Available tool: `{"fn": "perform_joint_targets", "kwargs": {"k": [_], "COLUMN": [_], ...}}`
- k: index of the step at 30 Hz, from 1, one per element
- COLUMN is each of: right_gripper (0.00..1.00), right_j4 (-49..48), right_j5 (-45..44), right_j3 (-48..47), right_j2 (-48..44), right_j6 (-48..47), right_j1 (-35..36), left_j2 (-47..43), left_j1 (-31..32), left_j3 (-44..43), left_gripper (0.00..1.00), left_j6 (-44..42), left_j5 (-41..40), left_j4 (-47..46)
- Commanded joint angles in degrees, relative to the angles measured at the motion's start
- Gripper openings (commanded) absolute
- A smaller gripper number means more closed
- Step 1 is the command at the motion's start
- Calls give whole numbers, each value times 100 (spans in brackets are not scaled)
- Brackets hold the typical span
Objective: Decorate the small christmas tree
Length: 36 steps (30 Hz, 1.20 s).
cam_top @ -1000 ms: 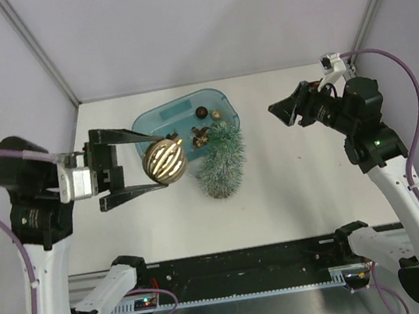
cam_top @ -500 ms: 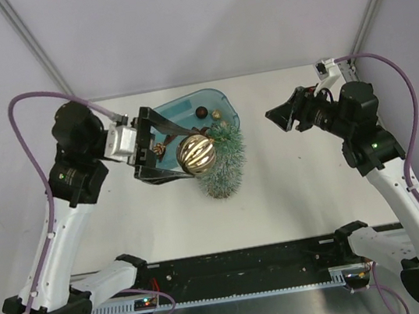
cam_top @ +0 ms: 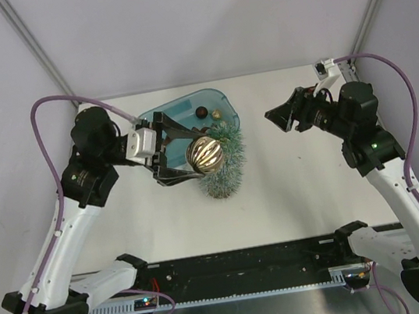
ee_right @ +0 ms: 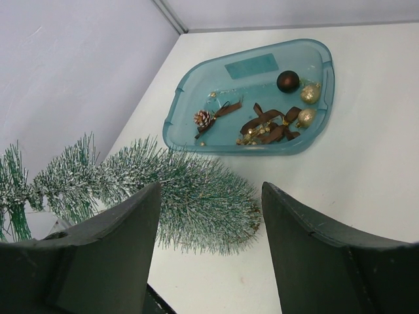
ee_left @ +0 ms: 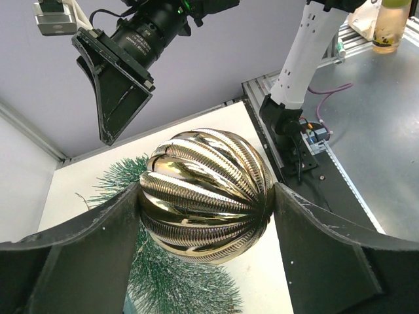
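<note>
Top external: left gripper point(cam_top: 199, 154) clamps 1 ribbed gold metallic bauble point(cam_top: 206, 154) over 1 frosted green small christmas tree point(cam_top: 226, 173); right gripper point(cam_top: 280, 119) gapes, empty.

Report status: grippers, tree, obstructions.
Left gripper shut on gold ribbed bauble, over the small christmas tree. Right gripper open, empty. Blue tub beside tree, not blocking.

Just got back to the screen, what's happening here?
The left claw grips a gold bauble, holding it over the tree beside the tub. The right claw hangs open and empty off to the right. More ornaments lie in the tub, so decorating is only under way.
</note>
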<state>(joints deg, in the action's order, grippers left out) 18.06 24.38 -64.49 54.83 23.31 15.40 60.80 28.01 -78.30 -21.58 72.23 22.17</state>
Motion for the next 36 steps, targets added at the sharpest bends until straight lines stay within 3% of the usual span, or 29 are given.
{"fn": "perform_joint_targets", "kwargs": {"k": [1,14,24,36], "right_gripper": [67,67,67,68], "right_j4": [-277,-267,-269,-263], "right_j5": [-59,-93,-126,-174], "right_j3": [27,31,33,28], "right_j2": [-148,-174,-173,-209], "right_j6": [-70,-64,-91,-55], "right_j1": [49,64,76,77], "left_j2": [-156,-315,-751,-1418], "left_j1": [72,73,77,67], "left_j3": [75,399,763,1538], "left_gripper": [77,75,75,75], "left_j6": [-158,-138,-5,-217], "left_j5": [-207,-565,39,-207], "left_j4": [-75,-81,-74,-77]}}
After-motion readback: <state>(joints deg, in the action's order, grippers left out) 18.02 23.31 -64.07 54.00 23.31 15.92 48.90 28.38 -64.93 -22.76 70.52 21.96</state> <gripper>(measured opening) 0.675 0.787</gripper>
